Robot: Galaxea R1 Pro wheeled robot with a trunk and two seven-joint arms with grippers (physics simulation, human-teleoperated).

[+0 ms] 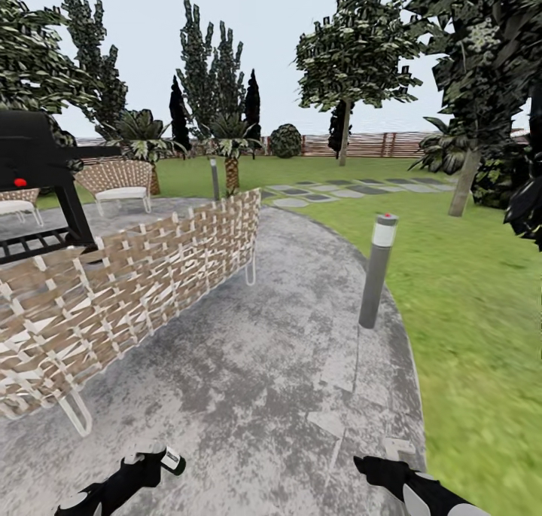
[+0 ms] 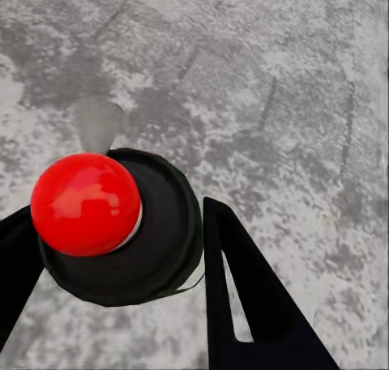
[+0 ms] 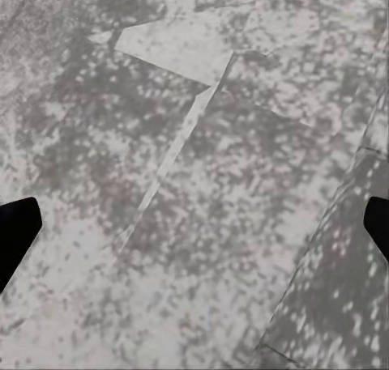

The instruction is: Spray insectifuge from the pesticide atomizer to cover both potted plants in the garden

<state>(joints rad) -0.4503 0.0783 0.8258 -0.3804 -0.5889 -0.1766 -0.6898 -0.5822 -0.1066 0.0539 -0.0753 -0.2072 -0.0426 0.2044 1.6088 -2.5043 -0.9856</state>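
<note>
Grey mottled stone patio is stretching ahead of the robot, curving between a woven wicker sofa back and the green lawn. Low in the head view the left tool is carrying the pesticide atomizer, its two dark fingers pressing in on either side of the bottle. Seen from the left wrist, the atomizer is showing its glossy red top sitting on a round dark body, viewed nearly end-on; in the head view a white band and dark tip are poking out past the tool. The right tool is hanging spread wide, nothing between its fingers, with only bare paving beneath it.

Neither potted plant is clearly showing from here, so the robot is most likely travelling to find them. The risk, as I judge it, is the slim bottle slipping or twisting in the pinch while the base is rolling, leaving the nozzle pointing the wrong way when spraying begins. Another hazard is the grey lamp post standing at the patio's edge, just beside the lawn: its red cap could be mistaken for a target, or the right arm could clip it in passing. Further off, a black grill, wicker chairs, palms and a slatted fence are closing the garden.
</note>
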